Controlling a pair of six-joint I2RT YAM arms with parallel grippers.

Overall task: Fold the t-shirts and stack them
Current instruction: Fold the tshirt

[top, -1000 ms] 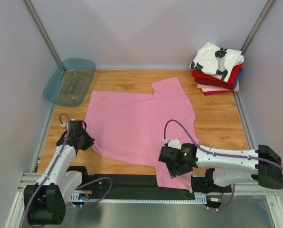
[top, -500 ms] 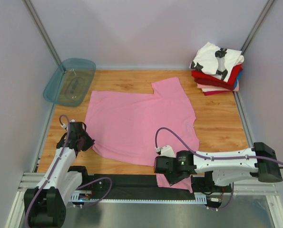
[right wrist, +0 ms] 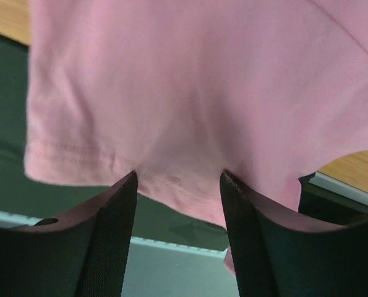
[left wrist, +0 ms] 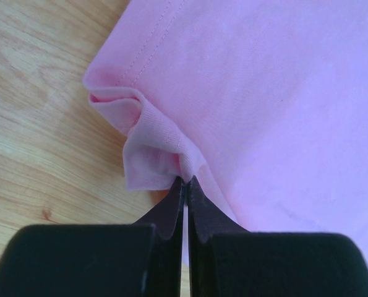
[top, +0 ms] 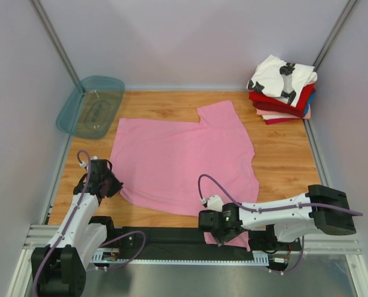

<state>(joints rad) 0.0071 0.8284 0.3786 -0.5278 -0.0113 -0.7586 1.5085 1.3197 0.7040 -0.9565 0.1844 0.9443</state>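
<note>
Hem of the pink t-shirt (right wrist: 190, 93) lies at the mouth of our spread right tool (right wrist: 177, 179), bottom centre, while our left tool (left wrist: 185, 182) pinches its lower-left corner.

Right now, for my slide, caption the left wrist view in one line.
Left gripper shut on a bunched corner of the pink t-shirt lying on the wooden table.

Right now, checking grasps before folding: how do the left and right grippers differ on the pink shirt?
The left gripper is shut, pinching a bunched edge of the pink shirt; the right gripper is open, hem between its spread fingers. The left sits over the table, the right over the black rail. Both meet its near edge.
</note>
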